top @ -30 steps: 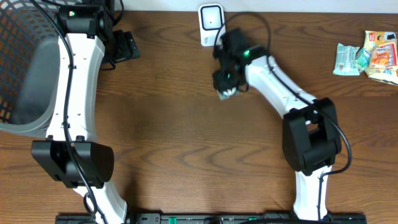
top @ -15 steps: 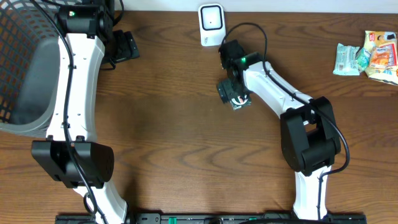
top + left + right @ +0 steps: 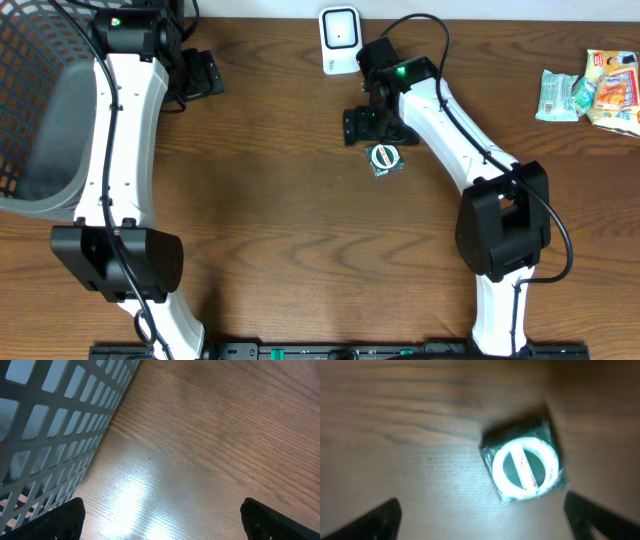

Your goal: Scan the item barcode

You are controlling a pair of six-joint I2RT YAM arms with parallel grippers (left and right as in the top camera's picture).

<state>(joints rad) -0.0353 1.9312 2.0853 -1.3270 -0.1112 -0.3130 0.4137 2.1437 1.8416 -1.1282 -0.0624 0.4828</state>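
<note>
Green packet (image 3: 384, 158) lies just beside right claw (image 3: 375, 128).

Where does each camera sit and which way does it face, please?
Overhead: fixed above, looking down at the table; both arms show.
Left wrist: on the left gripper, facing down at wood beside the basket; open jaws show.
Right wrist: on the right gripper, looking down at the round-labelled packet; open jaws show.
Shared: overhead and right wrist show the packet.

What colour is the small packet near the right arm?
The packet is dark green with a white ring, seen best in the right wrist view.
</note>
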